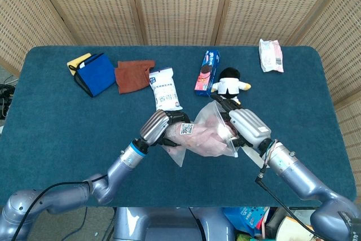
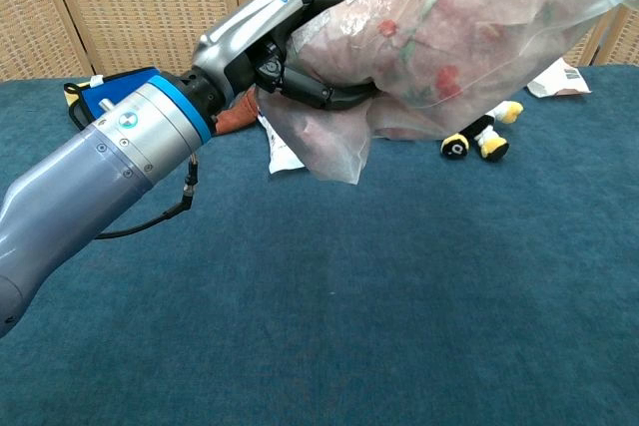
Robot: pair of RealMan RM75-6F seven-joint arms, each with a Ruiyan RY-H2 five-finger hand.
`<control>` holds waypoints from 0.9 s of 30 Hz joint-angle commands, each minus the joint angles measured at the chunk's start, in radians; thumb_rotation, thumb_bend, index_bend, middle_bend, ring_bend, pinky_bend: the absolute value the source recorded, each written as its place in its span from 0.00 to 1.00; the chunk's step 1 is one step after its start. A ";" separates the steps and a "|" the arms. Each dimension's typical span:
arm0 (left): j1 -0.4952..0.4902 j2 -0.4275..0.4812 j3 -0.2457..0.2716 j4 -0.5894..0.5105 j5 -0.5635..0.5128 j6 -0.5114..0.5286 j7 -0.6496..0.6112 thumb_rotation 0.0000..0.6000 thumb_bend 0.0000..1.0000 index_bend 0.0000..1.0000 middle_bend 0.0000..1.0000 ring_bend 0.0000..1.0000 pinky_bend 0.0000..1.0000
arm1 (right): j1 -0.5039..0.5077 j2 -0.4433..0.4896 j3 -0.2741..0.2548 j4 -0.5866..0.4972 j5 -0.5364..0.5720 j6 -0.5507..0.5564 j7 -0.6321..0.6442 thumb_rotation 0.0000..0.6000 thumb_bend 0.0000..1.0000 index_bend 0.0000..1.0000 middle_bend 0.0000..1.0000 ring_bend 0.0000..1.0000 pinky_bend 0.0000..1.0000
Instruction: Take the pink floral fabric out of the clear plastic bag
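Observation:
The clear plastic bag (image 1: 194,136) is held off the table with the pink floral fabric (image 1: 211,136) inside it. My left hand (image 1: 161,127) grips the bag's closed end, beside a QR sticker. In the chest view, the left hand (image 2: 285,32) clutches the bag (image 2: 329,147), and the fabric (image 2: 449,37) shows red flowers through the plastic. My right hand (image 1: 243,127) sits at the bag's open mouth, its fingers pushed in among plastic and fabric. Its fingertips are hidden, so its grip is unclear.
Behind the bag stand a penguin plush (image 1: 230,81), a cookie box (image 1: 207,71) and a white snack packet (image 1: 165,88). A brown cloth (image 1: 134,74), a blue pouch (image 1: 96,74) and a yellow item (image 1: 78,60) lie far left. A pink-white packet (image 1: 271,55) lies far right.

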 commanded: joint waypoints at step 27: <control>0.130 0.066 0.141 -0.074 -0.013 -0.007 0.185 1.00 0.43 0.39 0.21 0.16 0.35 | -0.036 -0.289 -0.112 0.198 -0.070 0.002 0.012 1.00 0.78 0.69 0.09 0.00 0.00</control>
